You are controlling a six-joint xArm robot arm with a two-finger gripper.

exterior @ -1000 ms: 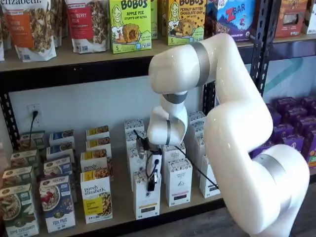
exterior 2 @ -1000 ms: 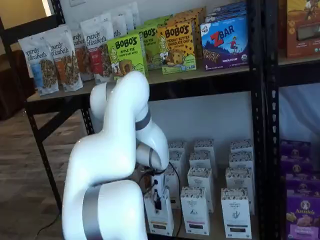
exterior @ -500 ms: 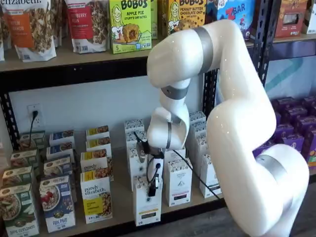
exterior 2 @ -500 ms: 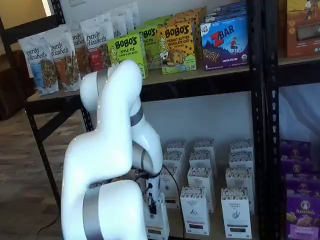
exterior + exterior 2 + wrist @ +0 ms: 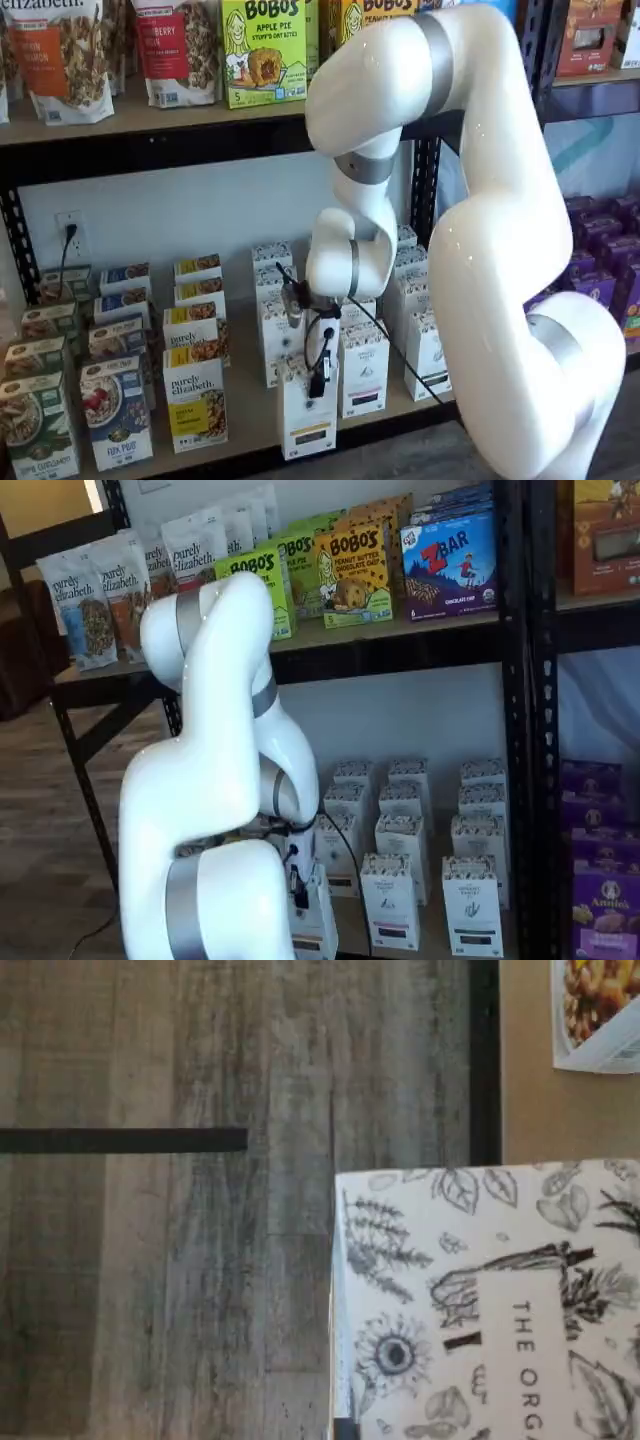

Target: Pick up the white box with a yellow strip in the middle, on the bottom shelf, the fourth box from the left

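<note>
The gripper (image 5: pixel 318 372) is clamped on the white box (image 5: pixel 306 418), its black fingers (image 5: pixel 320 380) pressed against the carton's upper part with a cable looping beside them. The carton is upright, directly beneath the claw, and is held in the air, out past the front edge of the bottom shelf (image 5: pixel 245 415), forward of the rows of like-shaped cartons behind the claw. A yellow-gold band crosses its lower front in a shelf view.

In a shelf view most of the same carton's width shows next to the robot's white arm (image 5: pixel 215 780); the fingers there are hard to make out.

In the wrist view the carton's top (image 5: pixel 480 1300) fills the corner close under the camera, printed with dark line-drawn leaves, a sunflower and part of the lettering "THE ORGA". Beyond it lies grey wood-grain floor (image 5: pixel 200 1260), and the shelf's black front rail (image 5: pixel 484 1060) runs between the floor and the tan board (image 5: pixel 525 1090).

To the claw's side, the white cartons with a black band (image 5: pixel 363 370) stand just beside the held box. Farther off on the other side stand the purely elizabeth boxes (image 5: pixel 195 400), well apart from the claw.
</note>
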